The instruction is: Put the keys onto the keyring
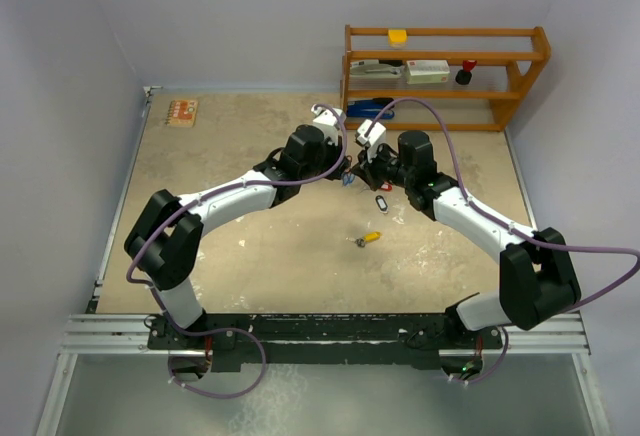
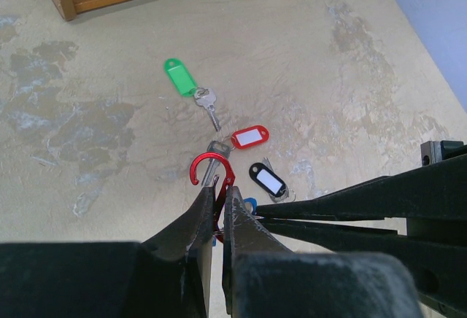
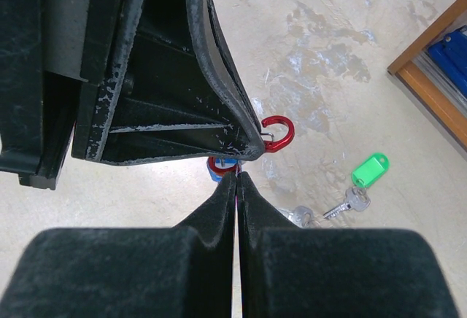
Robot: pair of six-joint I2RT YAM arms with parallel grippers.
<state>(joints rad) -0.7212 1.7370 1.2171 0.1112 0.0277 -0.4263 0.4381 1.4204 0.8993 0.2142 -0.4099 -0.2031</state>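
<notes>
The beige table (image 1: 250, 246) carries everything. A wooden shelf (image 1: 445, 76) stands beyond the red carabiner (image 2: 211, 168), on the side away from the arm bases.

Both arms meet over the carabiner. The left end effector (image 2: 219, 195) is closed on the carabiner's straight side, and the open hook points away from it. The right end effector (image 3: 237, 181) is closed tight just beside the carabiner, its tips against the left one. I cannot tell whether it pinches anything.

In the left wrist view the green-tagged key (image 2: 191, 88) lies beyond the carabiner, apart from it. The red-tagged key (image 2: 249, 137) lies just right of the hook, its silver blade touching or under the hook. A black-framed tag (image 2: 268, 178) lies right of the carabiner, nearer the end effectors. A blue tag (image 2: 249, 203) shows beside the fingertips. The yellow-tagged key (image 1: 370, 238) lies well apart from the carabiner, toward the arm bases.
</notes>
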